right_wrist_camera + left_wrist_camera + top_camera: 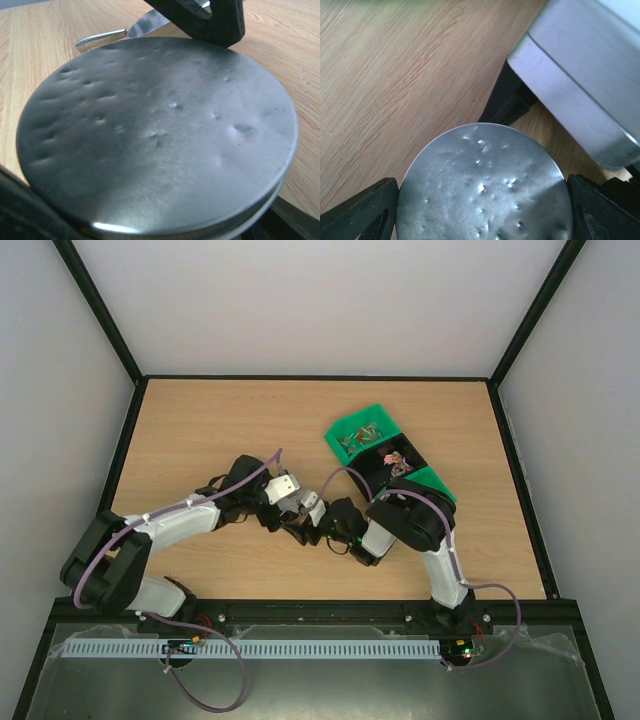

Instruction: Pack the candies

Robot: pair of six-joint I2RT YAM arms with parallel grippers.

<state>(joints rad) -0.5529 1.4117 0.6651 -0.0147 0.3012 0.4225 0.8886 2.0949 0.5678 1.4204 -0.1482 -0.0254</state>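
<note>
Step in hand, as I judged: lid (pixel 155 125) handling at table centre, candies (pixel 398 462) not packed yet. Right gripper (pixel 150 225) grasped lid by rim. Left gripper (pixel 482 210) fingers flanked same lid; clamped or loose, I could not tell. Candies lay in green bins (pixel 437 481) at 2 o'clock. Next move needed one clear holder for lid.

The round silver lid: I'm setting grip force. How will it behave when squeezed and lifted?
The lid is probably thin, light sheet metal: its top is pocked with dents, so hard squeezing may deform it. Its shiny face looks slippery, so grip at the rim. Being flat and round, it should lie stable, not roll.
</note>
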